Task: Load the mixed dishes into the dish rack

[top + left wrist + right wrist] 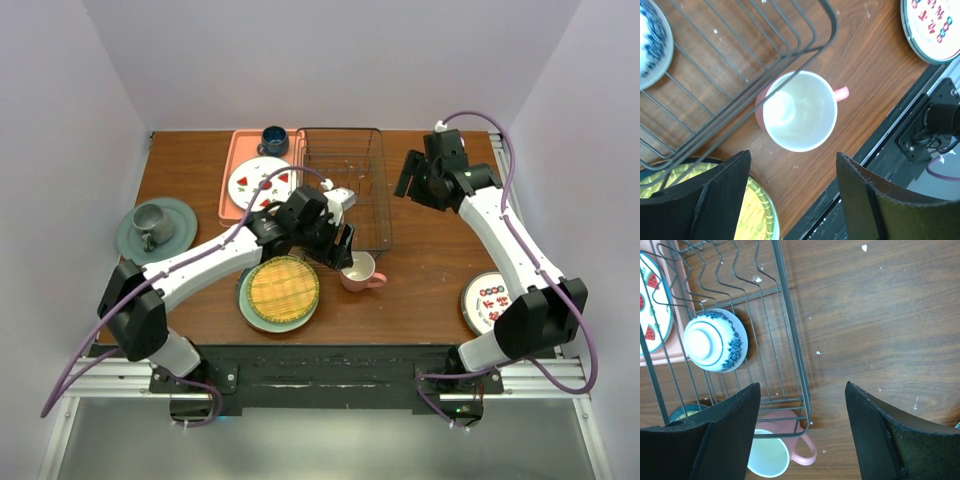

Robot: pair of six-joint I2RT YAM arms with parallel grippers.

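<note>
The pink mug (360,272) stands upright on the table just outside the dish rack's (345,185) near corner. My left gripper (343,246) hovers over it, open and empty. In the left wrist view the mug (800,111) lies ahead of the open gripper (792,192), beside the rack wire (790,55). The blue-and-white bowl (715,340) sits upside down inside the rack (790,340). My right gripper (410,183) is open and empty, right of the rack; its wrist view also shows the mug (775,452). The yellow woven plate (283,288) lies on a teal-grey plate.
A pink tray (232,190) left of the rack holds a watermelon plate (262,183) and a dark blue mug (274,140). A teal-grey plate with a grey mug (155,228) is at the left. A white plate with red marks (490,300) lies at the near right.
</note>
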